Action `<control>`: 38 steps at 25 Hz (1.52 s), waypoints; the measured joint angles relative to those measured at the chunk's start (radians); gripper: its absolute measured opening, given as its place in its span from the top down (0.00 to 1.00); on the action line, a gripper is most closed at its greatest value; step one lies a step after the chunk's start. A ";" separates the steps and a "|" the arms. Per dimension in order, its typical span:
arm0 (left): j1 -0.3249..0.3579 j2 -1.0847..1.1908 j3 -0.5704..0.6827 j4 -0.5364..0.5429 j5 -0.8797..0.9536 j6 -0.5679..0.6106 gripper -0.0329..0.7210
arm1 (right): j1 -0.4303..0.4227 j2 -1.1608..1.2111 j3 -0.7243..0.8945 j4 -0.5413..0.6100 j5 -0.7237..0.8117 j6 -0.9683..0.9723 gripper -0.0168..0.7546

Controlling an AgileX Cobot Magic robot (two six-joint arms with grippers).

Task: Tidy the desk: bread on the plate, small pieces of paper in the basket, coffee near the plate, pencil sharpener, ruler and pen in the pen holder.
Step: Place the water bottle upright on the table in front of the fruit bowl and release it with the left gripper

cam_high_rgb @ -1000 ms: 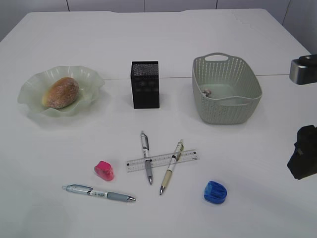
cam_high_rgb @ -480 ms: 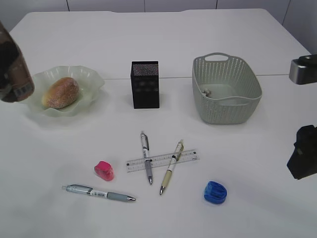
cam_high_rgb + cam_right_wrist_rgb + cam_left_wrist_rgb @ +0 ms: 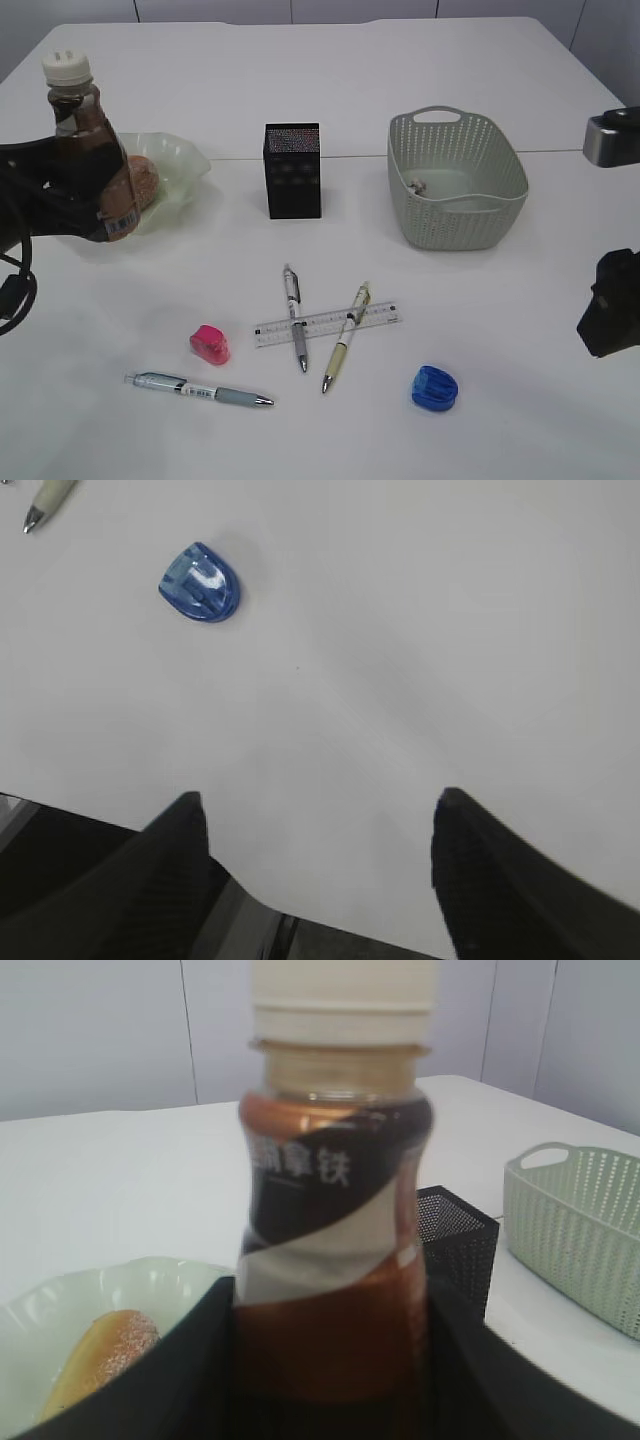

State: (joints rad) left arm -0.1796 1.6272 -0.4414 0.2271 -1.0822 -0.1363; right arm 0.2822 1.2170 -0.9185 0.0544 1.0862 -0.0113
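Pale grey wall panels [image 3: 215,10] split by thin dark vertical seams run along the top of the exterior view, and a silver-grey metallic block [image 3: 610,143] with a black top juts in at the right edge

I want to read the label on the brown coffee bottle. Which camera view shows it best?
The left wrist view: the brown white-capped coffee bottle fills the frame, white lettering visible, held in the left tool. The exterior view shows it small and whole. The right wrist view does not show it.

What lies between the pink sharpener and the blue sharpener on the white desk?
In the exterior view, between the pink sharpener and blue sharpener lie a translucent ruler and two pens crossing it.
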 joint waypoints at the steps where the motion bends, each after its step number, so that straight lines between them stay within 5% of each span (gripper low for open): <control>1: 0.000 0.011 -0.004 -0.007 -0.002 -0.002 0.47 | 0.000 0.000 0.000 0.000 -0.001 0.000 0.32; 17: 0.000 0.397 -0.140 0.004 -0.015 -0.002 0.47 | 0.000 0.000 0.000 -0.006 -0.056 0.000 0.32; 31: 0.000 0.548 -0.170 -0.006 -0.224 0.017 0.47 | 0.000 0.000 0.000 -0.006 -0.080 0.000 0.32; 38: 0.000 0.528 -0.170 -0.008 -0.197 0.020 0.36 | 0.000 0.000 0.000 -0.017 -0.081 0.000 0.32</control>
State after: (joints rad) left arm -0.1796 2.1549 -0.6118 0.2189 -1.2793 -0.1165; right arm 0.2822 1.2170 -0.9185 0.0369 1.0047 -0.0113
